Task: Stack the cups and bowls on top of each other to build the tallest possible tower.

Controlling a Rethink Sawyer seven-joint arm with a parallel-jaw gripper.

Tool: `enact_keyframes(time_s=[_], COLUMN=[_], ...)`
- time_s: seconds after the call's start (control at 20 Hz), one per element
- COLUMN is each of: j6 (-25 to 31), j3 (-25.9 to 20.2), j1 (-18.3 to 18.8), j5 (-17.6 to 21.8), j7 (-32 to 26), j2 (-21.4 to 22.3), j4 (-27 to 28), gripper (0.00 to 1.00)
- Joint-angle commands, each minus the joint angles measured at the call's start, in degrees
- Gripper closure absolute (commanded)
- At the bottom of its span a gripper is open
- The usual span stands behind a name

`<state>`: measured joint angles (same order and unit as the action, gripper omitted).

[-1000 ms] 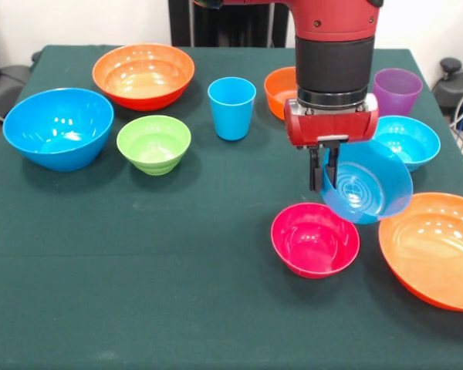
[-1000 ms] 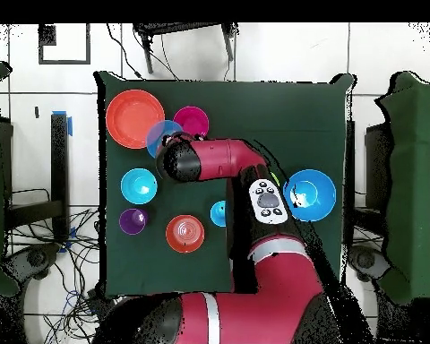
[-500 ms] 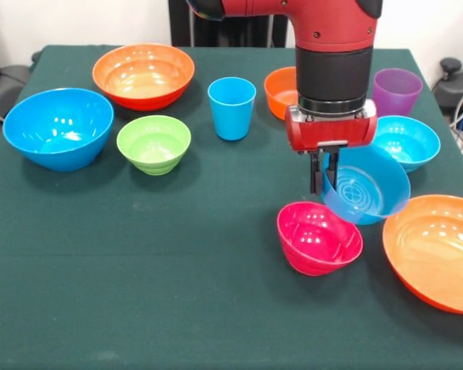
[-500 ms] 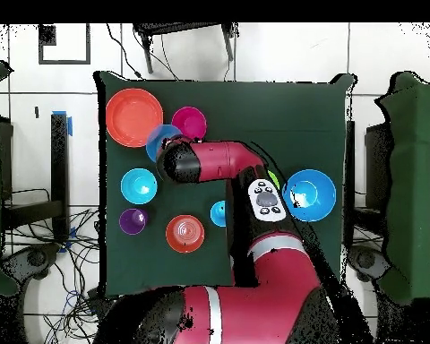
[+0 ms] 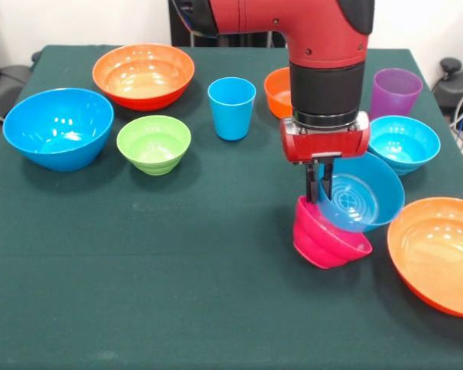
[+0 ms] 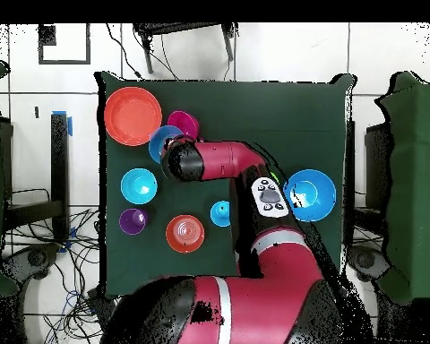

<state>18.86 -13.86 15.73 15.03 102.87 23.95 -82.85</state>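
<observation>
My gripper [image 5: 318, 187] is shut on the rim of a mid-blue bowl [image 5: 360, 202] and holds it tilted, its opening facing the camera. The blue bowl's lower edge presses on a pink bowl [image 5: 326, 240], which is tipped on its side on the table just below the gripper. In the overhead view the arm's wrist covers the gripper; the blue bowl [image 6: 162, 141] and the pink bowl [image 6: 183, 123] show beside it. The light blue cup [image 5: 231, 108] and the purple cup [image 5: 396, 91] stand upright and apart at the back.
A large orange bowl [image 5: 440, 253] lies close to the right of the pink bowl. A cyan bowl [image 5: 407, 141] and a small orange bowl [image 5: 277, 90] are behind the gripper. A green bowl [image 5: 153, 143], a large blue bowl [image 5: 58, 127] and another orange bowl [image 5: 143, 74] stand at the left.
My gripper has moved slightly lower with the blue bowl. The blue bowl has pushed the pink bowl, which has tipped from upright onto its side.
</observation>
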Motion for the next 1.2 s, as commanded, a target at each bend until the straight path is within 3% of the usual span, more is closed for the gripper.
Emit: enact_keyframes(time_s=[0.05,0.55,0.95,1.2], j6=[4.69,11.3,11.99,11.81], j3=[-4.37,-5.27,-5.15,-5.33], j1=[0.69,1.72,2.15,2.5], j5=[2.66,0.05,-0.41,-0.23], j7=[-3.76,-3.58,-1.2,-1.4], j2=[-1.13,8.05,12.4,12.71], j4=[2.87,-2.05,-5.51,-5.8], gripper=[1.0,1.0,1.0,1.0])
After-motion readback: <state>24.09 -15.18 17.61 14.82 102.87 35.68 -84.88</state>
